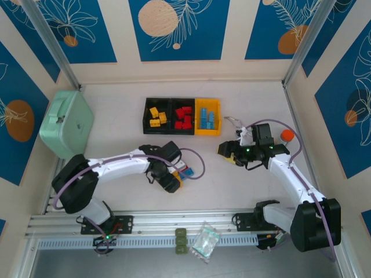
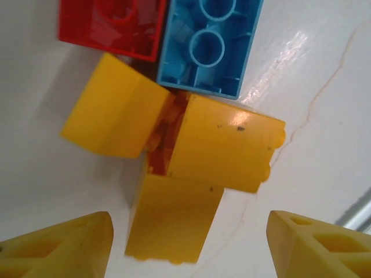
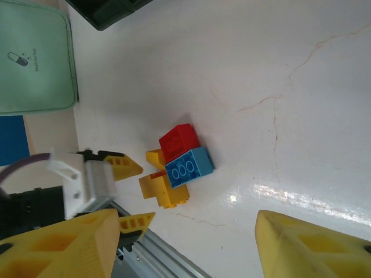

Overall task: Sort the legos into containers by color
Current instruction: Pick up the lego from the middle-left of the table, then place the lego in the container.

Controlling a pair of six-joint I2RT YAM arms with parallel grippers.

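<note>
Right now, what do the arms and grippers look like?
Both arms, left arm and right arm, have white links with black joints and a purple cable along each. The left gripper and right gripper have yellow wedge-shaped fingers with cut-out pockets.

White worktop: three joined containers are seated rear-centre, mint-green case is laid rear-left, loose legos are clustered front-centre.
</note>
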